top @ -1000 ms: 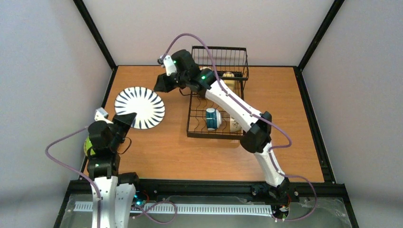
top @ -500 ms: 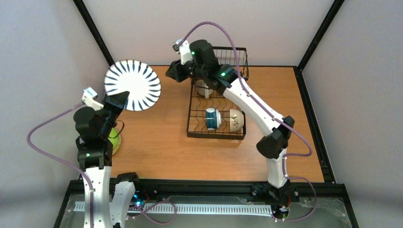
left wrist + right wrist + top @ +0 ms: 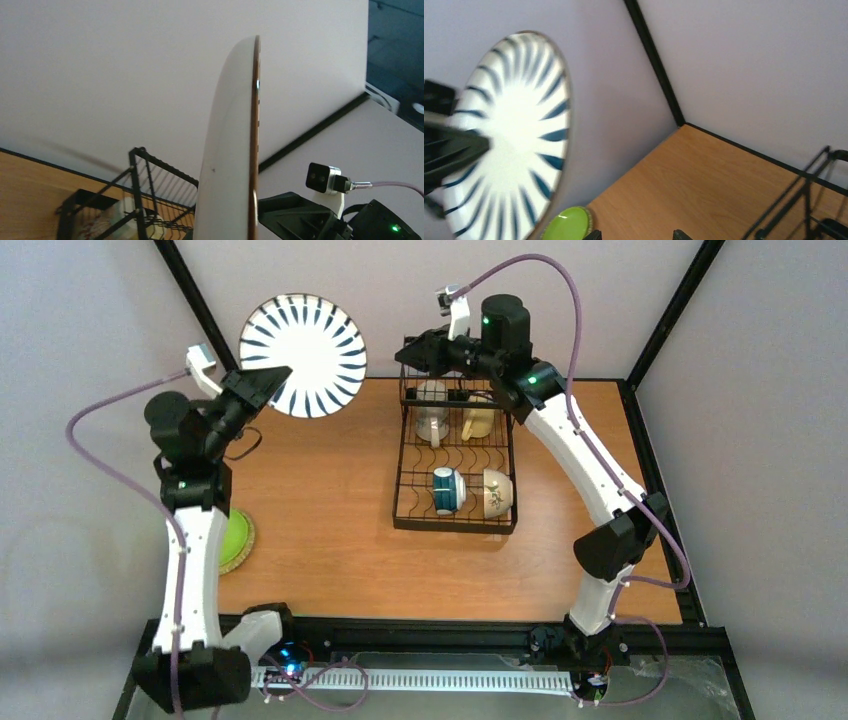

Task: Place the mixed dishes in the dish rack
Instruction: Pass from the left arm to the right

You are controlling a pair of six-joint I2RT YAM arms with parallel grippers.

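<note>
My left gripper is shut on the lower rim of the black-and-white striped plate, held upright high above the table's back left. In the left wrist view the plate is edge-on. The right wrist view shows its striped face. My right gripper hovers open and empty above the back of the dish rack, its fingertips apart. In the rack sit a cream mug, a yellow mug, a teal-and-white cup and a cream bowl. The lime-green plate lies on a tan plate at the table's left edge.
The rack's taller wire basket end stands at the back, close under my right wrist. Black frame posts and grey walls enclose the wooden table. The rack's curved slots lie between the mugs and the cup.
My left arm swung the striped plate further up and back. My right arm rose and shifted right above the rack, its jaws opening wider.
</note>
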